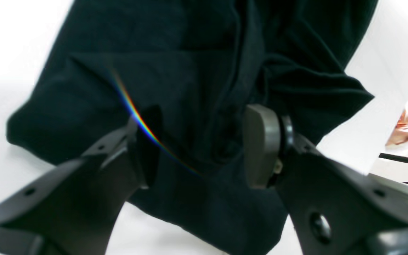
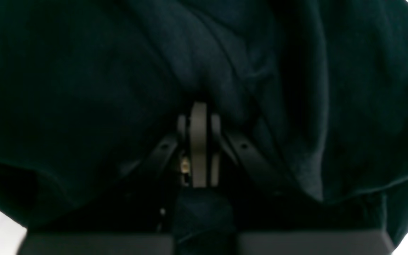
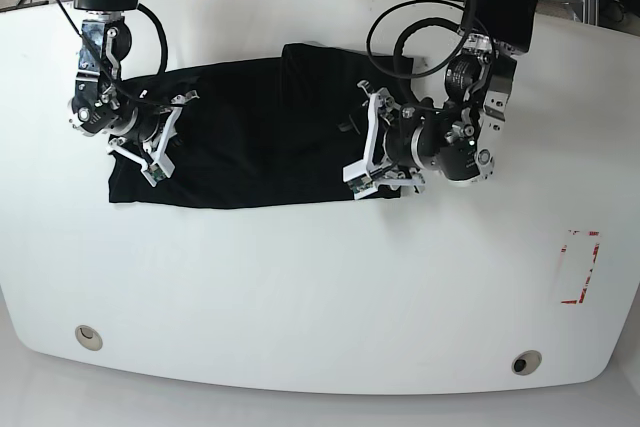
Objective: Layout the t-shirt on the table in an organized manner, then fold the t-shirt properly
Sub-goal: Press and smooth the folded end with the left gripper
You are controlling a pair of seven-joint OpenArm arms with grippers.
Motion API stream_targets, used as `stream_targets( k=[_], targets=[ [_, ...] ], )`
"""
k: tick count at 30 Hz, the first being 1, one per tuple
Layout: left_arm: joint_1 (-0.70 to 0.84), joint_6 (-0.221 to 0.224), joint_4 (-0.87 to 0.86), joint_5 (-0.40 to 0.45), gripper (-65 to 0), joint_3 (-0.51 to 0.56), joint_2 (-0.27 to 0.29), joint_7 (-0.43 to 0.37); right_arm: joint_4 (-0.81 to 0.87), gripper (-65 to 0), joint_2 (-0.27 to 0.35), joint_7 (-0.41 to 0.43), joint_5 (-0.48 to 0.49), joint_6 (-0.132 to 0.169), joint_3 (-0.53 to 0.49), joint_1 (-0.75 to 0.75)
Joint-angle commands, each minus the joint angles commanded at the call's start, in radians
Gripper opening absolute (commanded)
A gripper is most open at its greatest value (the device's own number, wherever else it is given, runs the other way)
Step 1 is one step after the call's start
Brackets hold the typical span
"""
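Black cotton fills both wrist views, because each arm has gone low over one end of the t-shirt (image 3: 250, 137). Nearest the front rim of the glossy white desk (image 3: 300, 297) sit two round grey grommet holes (image 3: 88, 336), and a red dashed rectangle (image 3: 580, 267) lies off toward the left arm's side; none of these touches the cloth.

Further in, the t-shirt lies across the desk as a long, roughly rectangular band, rumpled, with a raised fold near its middle. It reads as partly laid out, not yet squared for folding.

At the end nearer the red mark, the left end effector (image 1: 198, 148) stands released, its fingers (image 1: 260, 145) spread wide with a ridge of fabric running between them. Placed so, it seems poised to pinch that ridge, probably to draw the hem taut.

At the opposite end, the right end effector (image 2: 198, 141) is clenched: its pads meet edge to edge, and dark folds crowd close around them. Cloth appears to be trapped there, though black on black makes the nip itself hard to confirm. Anchoring one end while the other is gathered would let the two arms stretch the shirt flat.

Beyond, cables trail off the far edge.
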Motion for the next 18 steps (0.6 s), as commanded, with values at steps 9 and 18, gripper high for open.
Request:
stream_targets(
  k=[9,18],
  targets=[
    [-0.002,0.002,-0.044,0.005,-31.1,0.083,-0.003,-0.031,0.0,-64.2,0.002,0.0,0.0,0.0,0.0,0.002],
    [-0.005,0.003,-0.118,0.008,-33.3,0.084,-0.002,-0.083,0.0,-64.2,0.002,0.0,0.0,0.0,0.0,0.002]
  ],
)
